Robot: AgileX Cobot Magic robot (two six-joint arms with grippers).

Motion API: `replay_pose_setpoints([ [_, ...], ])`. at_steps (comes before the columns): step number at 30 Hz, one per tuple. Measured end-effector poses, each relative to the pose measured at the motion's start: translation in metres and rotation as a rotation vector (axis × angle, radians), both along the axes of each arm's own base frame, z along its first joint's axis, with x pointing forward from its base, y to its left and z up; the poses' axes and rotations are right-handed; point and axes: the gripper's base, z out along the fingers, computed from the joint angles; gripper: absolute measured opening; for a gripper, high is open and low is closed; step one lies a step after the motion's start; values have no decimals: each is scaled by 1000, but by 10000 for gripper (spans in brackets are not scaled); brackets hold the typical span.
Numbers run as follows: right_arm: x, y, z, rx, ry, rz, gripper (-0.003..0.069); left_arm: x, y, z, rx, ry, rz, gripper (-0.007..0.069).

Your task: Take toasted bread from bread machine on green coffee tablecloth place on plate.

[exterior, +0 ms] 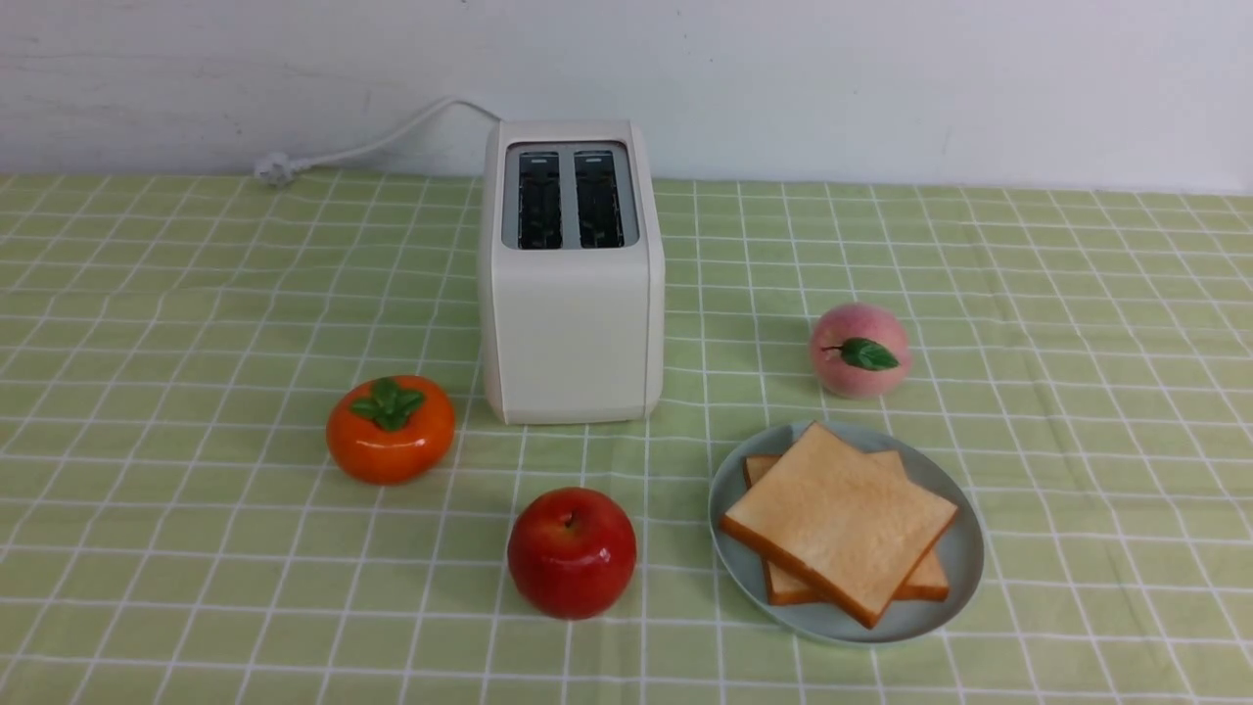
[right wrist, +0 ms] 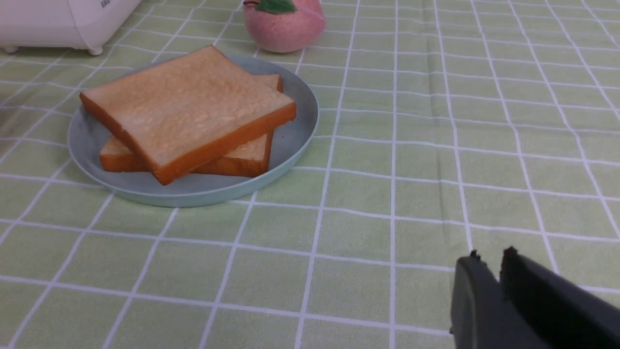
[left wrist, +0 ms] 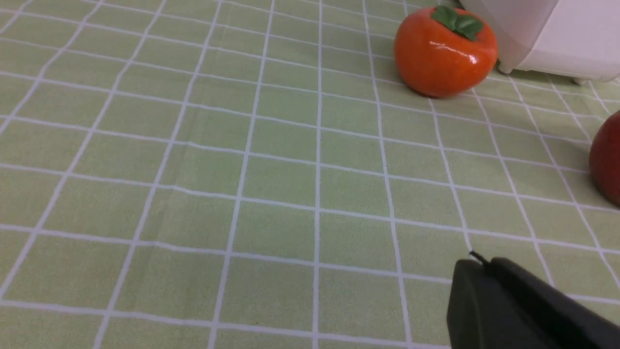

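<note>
The bread machine [exterior: 570,294] stands upright at the back middle of the green coffee tablecloth [exterior: 196,294], and both its slots look empty. The two slices of toasted bread lie stacked on the plate [exterior: 964,558] at the front right, the top slice [exterior: 842,514] turned askew over the lower one [exterior: 920,583]. The right wrist view shows the plate [right wrist: 290,131], the top slice [right wrist: 189,104] and the lower slice [right wrist: 242,160]. My right gripper [right wrist: 489,254] is shut and empty above bare cloth, apart from the plate. My left gripper [left wrist: 479,261] is shut and empty above bare cloth. Neither arm shows in the front view.
An orange persimmon [exterior: 390,429] sits left of the toaster; it also shows in the left wrist view [left wrist: 443,53]. A red apple [exterior: 572,551] sits in front of the toaster. A pink peach [exterior: 859,350] sits behind the plate. The white cord [exterior: 372,147] runs along the wall.
</note>
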Motion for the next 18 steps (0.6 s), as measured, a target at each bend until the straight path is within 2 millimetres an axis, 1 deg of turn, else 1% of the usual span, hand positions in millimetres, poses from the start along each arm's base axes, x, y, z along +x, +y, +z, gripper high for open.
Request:
replay_pose_setpoints([
  [18,0,0,0,0,0,0,105,0,0,0,-2,1,1,-1],
])
